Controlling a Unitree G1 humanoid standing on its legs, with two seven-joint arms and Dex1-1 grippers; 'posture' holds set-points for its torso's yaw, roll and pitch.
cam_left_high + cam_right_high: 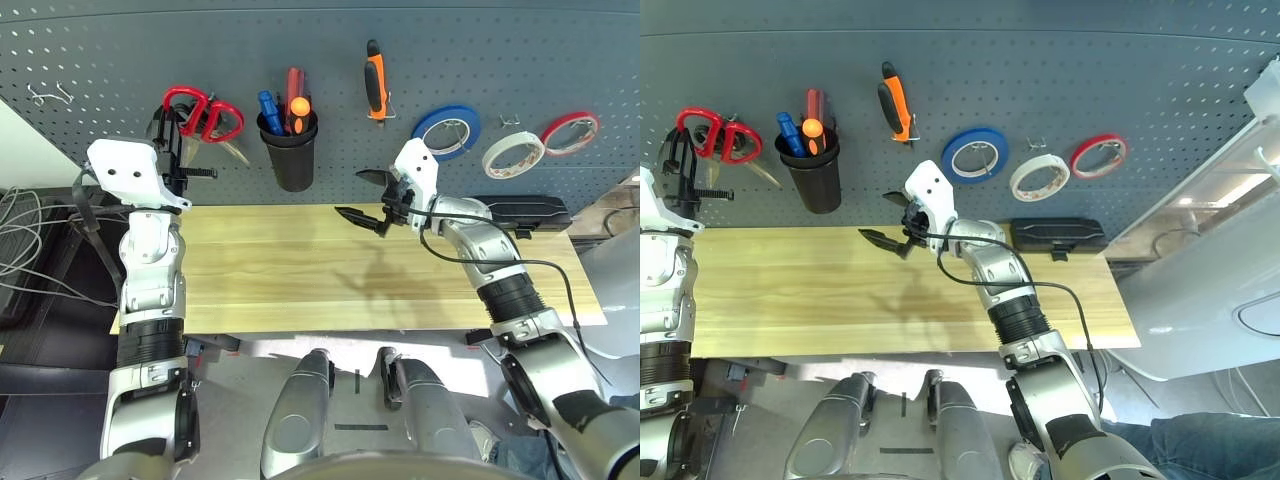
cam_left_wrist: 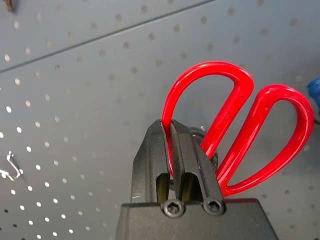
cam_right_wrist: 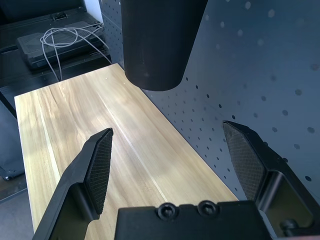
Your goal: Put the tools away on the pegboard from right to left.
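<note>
The red-handled scissors [image 1: 207, 114] are up against the pegboard [image 1: 100, 50] at the left, blades pointing down. My left gripper [image 1: 168, 125] is shut on one red handle loop [image 2: 210, 95]; whether a hook carries them is hidden. In the black cup [image 1: 290, 150] stand several handles, one of them the orange-ended screwdriver [image 1: 299, 104]. The orange-and-black tool hangs right of the cup. The white tape roll [image 1: 513, 153] hangs further right. My right gripper [image 1: 362, 195] is open and holds nothing, above the table [image 1: 300, 280] just right of the cup [image 3: 160, 40].
A blue tape roll [image 1: 447, 130] and a red tape roll [image 1: 570, 132] hang on either side of the white one. A black case [image 1: 520, 212] lies at the table's back right. A bare metal hook [image 1: 50, 95] sits at the board's far left. Cables [image 1: 30, 230] lie off the table's left.
</note>
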